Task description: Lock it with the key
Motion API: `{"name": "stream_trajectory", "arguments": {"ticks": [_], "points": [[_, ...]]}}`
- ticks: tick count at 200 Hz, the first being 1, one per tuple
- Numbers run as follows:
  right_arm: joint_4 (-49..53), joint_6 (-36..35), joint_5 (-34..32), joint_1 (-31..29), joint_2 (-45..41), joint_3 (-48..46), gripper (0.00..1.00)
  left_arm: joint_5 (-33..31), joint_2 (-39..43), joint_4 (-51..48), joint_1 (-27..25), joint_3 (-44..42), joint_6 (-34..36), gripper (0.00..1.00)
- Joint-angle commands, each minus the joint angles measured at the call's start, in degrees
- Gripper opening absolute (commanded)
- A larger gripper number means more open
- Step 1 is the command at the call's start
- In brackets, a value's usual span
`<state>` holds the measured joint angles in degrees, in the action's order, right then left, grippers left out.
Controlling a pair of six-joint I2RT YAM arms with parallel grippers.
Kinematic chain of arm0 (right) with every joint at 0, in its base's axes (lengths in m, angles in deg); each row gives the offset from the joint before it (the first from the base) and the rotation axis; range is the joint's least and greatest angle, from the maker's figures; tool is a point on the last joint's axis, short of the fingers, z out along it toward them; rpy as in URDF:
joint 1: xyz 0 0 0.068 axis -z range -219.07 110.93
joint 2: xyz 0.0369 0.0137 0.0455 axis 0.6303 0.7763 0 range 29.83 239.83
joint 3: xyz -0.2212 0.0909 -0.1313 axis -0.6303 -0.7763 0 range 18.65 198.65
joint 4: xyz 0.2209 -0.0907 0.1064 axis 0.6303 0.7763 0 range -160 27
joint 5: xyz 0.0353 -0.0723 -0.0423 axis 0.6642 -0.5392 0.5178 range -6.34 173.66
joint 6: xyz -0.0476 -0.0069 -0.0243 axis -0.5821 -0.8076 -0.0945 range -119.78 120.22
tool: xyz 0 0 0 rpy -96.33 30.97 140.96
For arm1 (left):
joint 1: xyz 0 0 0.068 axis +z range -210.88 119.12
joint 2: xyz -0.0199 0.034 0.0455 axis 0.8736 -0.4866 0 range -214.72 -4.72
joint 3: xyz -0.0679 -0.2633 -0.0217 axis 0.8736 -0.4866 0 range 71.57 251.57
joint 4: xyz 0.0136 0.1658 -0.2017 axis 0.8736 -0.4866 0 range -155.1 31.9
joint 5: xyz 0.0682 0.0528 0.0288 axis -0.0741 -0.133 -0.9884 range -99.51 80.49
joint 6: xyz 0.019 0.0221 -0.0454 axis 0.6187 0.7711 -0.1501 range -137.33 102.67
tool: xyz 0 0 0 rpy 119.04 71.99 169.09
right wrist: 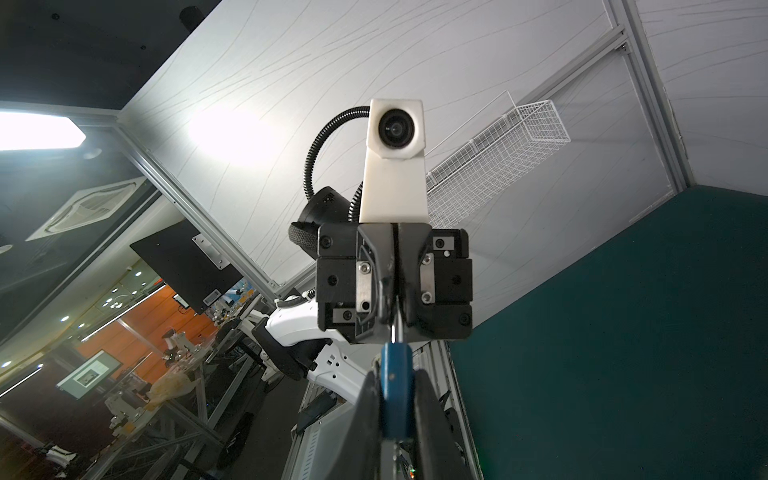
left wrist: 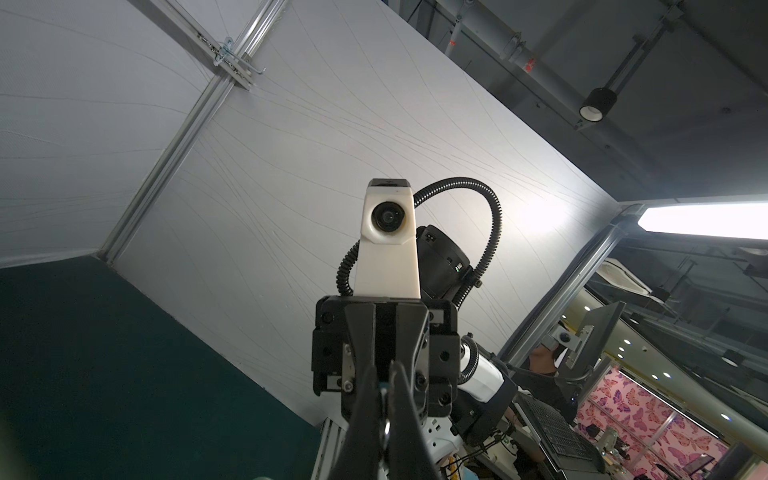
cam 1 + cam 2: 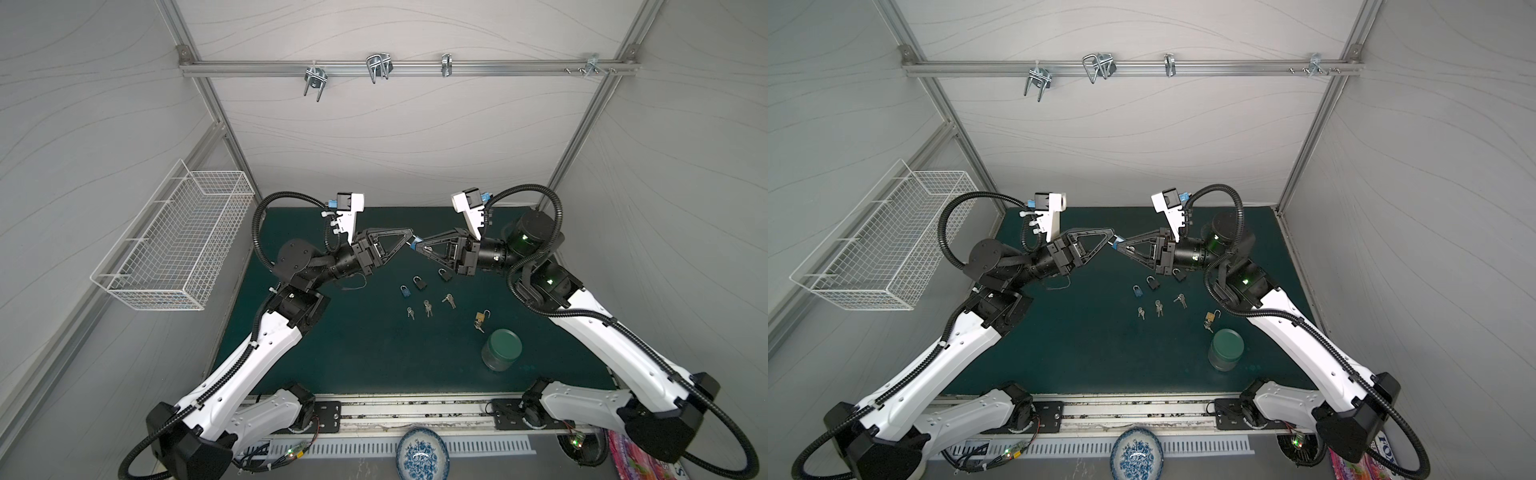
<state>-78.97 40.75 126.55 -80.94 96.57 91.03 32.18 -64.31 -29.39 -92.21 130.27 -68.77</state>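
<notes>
Left mat [image 3: 332, 353] bare, padlocks [image 3: 419, 283], keys [image 3: 427, 308], jar [image 3: 501, 349] right

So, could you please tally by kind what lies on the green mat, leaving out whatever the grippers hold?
Padlocks: 4, the blue padlock, two black padlocks, the brass padlock
Key bunches: 4, three loose, a fourth at the brass padlock
Green-lidded jar: 1
Total: 9

A white wire basket [image 3: 174, 245] is hanging on the left wall; a green-lidded clear jar [image 3: 502, 349] is standing right on the dark green mat [image 3: 374, 353]; a blue-patterned ceramic bowl [image 3: 422, 457] is sitting nearest
</notes>
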Motion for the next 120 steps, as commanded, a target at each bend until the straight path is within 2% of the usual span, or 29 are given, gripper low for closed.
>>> {"name": "stream_trajectory", "arguments": {"ticks": [1,50,76,101,120], "points": [[-4.51,-3.61,-5.82,-0.43,1.19,2.74,0.00,7.98,-1.31,-8.14,-4.06,0.67,2.27,0.00],[-3.53,-5.63,-5.38,-0.42,4.14,8.74,0.00,7.13,-3.15,-15.79,-9.65,2.37,8.84,0.00],[-2.91,-6.60,-4.52,-0.43,5.41,11.65,0.00,8.12,-5.36,-15.67,-12.04,2.39,9.13,0.00],[-0.82,-9.55,-5.76,-0.04,3.41,10.37,0.00,7.60,-4.19,-16.09,-11.37,1.33,9.53,0.00],[0.55,-11.65,-6.28,0.69,0.84,7.62,0.00,7.40,-2.24,-15.77,-7.81,1.46,8.49,0.00]]}}
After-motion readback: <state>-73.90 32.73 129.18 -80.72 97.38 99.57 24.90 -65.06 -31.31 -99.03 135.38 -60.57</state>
